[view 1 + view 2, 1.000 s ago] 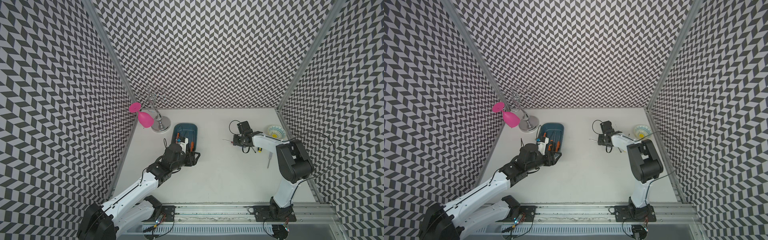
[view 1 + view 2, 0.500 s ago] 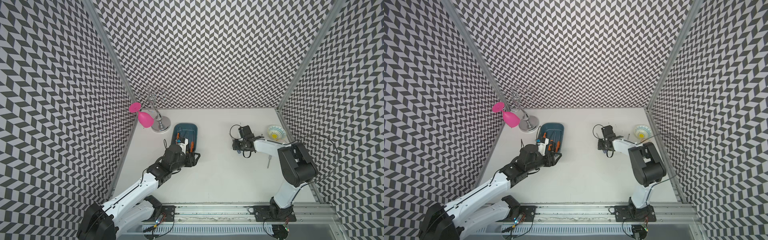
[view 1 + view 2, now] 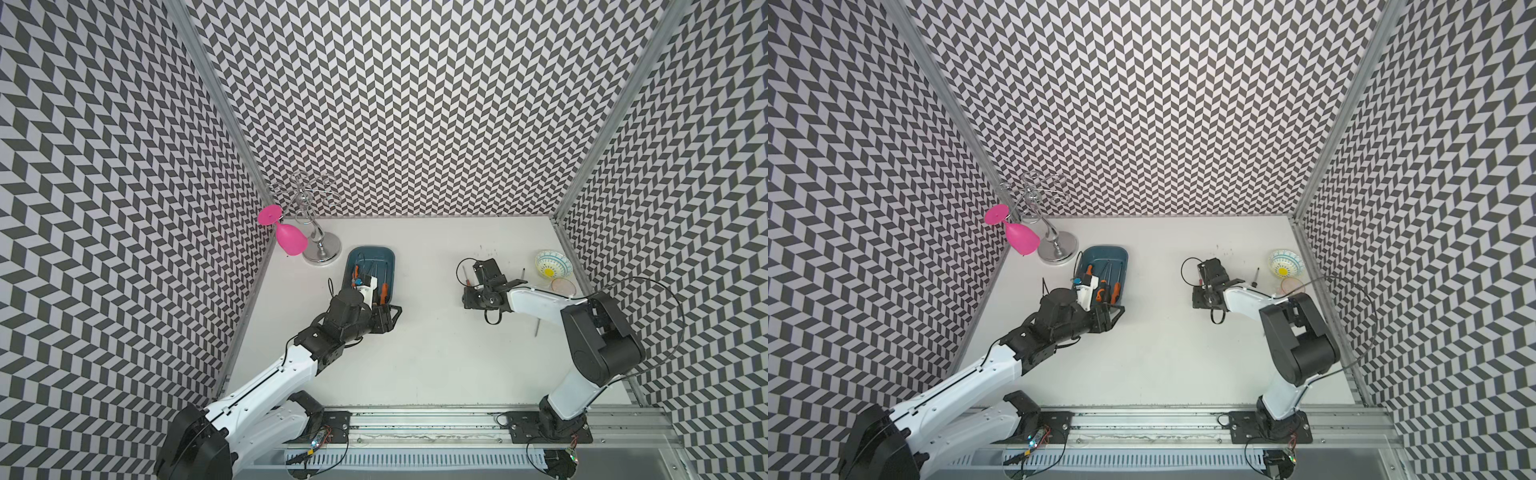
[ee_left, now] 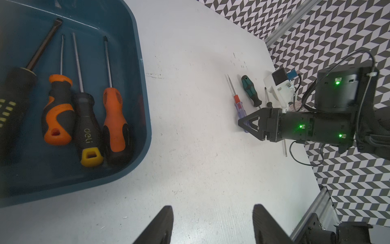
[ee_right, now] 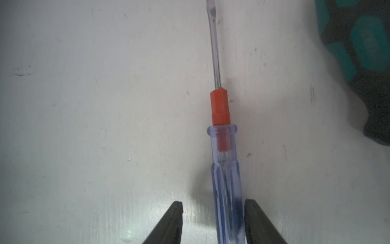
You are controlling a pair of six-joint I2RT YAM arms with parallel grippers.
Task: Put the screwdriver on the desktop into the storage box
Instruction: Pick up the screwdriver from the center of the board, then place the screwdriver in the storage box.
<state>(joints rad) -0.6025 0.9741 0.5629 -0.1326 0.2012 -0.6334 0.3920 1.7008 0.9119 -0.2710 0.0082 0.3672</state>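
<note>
The small screwdriver [image 5: 224, 169] lies flat on the desk [image 3: 436, 353], on the right half and nearer the far edge. It has a see-through blue handle and a red collar. The storage box [image 3: 370, 252] sits well apart from it, near the far left corner, and it already has other screwdrivers inside.

The right fingers [image 5: 258, 219] are down at the desk, part way open, with the blue handle between them. One finger is touching the handle or just beside it. The other finger is apart from it, so I think nothing is gripped yet. The left fingers [image 4: 160, 226] hang open near the box and hold nothing.

The step now looks like grabbing the handle. To do it well, the fingers should close slowly and meet the handle from both sides. The handle looks smooth and round, so it may roll or slip away. After that, a straight lift up seems best. A green and black screwdriver [image 4: 251, 93] lies just beside it and should not get bumped.

The back end of the blue handle is cut off in the right wrist view. In both top views the right arm hides most of the small screwdriver.
</note>
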